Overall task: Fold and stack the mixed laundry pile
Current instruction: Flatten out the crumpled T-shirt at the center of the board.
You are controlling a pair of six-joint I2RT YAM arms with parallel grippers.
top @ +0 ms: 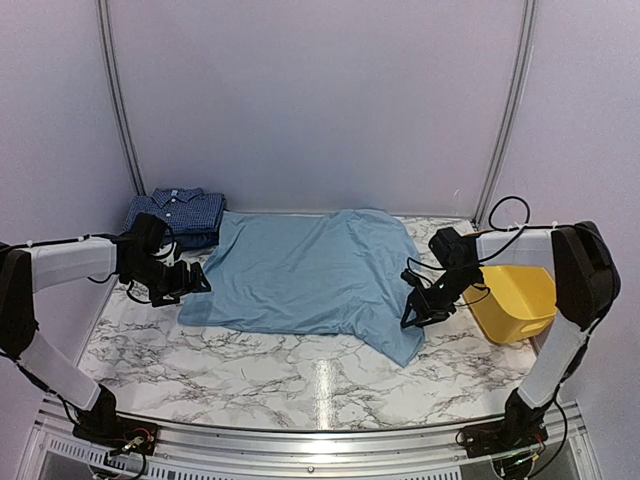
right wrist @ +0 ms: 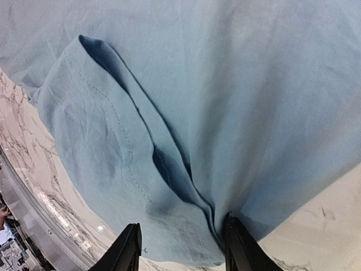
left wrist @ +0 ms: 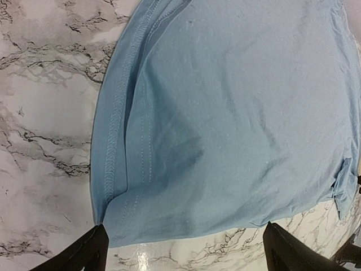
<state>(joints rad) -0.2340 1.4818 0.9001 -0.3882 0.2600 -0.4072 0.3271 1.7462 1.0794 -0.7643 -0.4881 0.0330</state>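
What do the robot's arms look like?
Each arm has white tube-shaped links and chunky black joints. The left arm and right arm end in the black two-fingered left gripper and right gripper. A thin black cable loops off the right arm.

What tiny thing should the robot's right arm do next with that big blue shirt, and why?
Probably close the right pincer on the cloth. It straddles a raised fold at the edge of the plain light-blue T-shirt, with a gap left between its tips, so nothing seems gripped yet. The left pincer stands wide open at the opposite hem.
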